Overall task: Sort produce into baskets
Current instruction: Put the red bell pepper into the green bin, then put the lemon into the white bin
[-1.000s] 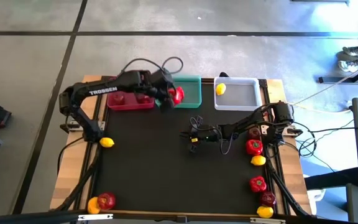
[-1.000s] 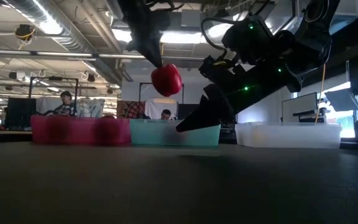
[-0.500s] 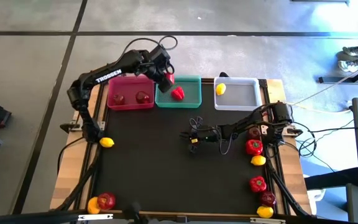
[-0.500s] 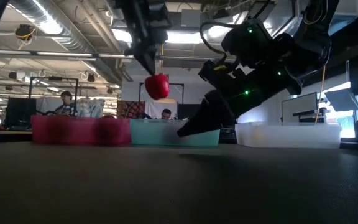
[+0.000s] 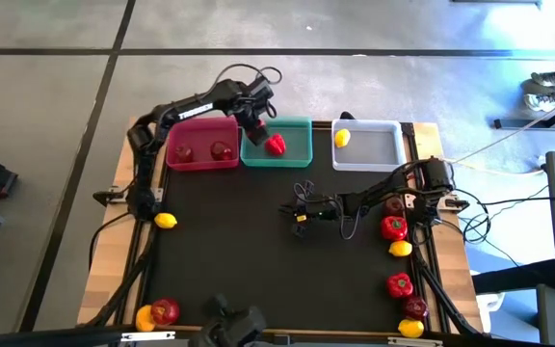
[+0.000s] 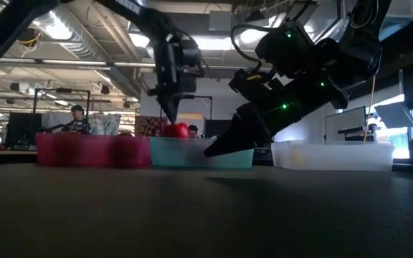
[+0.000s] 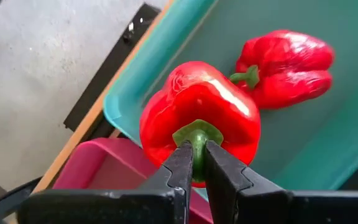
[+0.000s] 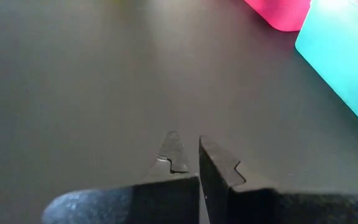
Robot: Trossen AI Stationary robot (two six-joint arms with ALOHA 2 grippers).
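My left gripper (image 7: 194, 149) is shut on a bright red bell pepper (image 7: 197, 118) above the left rim of the teal basket (image 7: 303, 143). In the low view this pepper (image 6: 176, 130) hangs at the height of the basket's rim. A second red pepper (image 5: 275, 145) lies on its side on the teal basket's floor. The pink basket (image 5: 200, 166) holds two dark red apples (image 5: 183, 151). The white basket (image 5: 379, 154) holds a lemon (image 5: 341, 137). My right gripper (image 5: 300, 213) is shut, low over the middle of the table, holding nothing. My left gripper pinches the pepper's green stem (image 7: 197, 138) between its two fingers. The fingers come from above, slanting steeply down. The pepper hangs below them, stem end up, over the teal basket's left wall; whether its underside touches the basket I cannot tell.
Loose produce lies on the black mat: a lemon (image 5: 166, 221) at the left edge, an apple (image 5: 165, 310) and a lemon (image 5: 145, 316) at the near left corner, and several peppers, apples and lemons along the right edge (image 5: 393, 227). Cables hang around both arms.
My left gripper has carried the pepper toward the table's far edge and down, from high in front of the baskets to the teal basket's left rim. It has stayed shut on the stem. The pepper has sunk to rim height.
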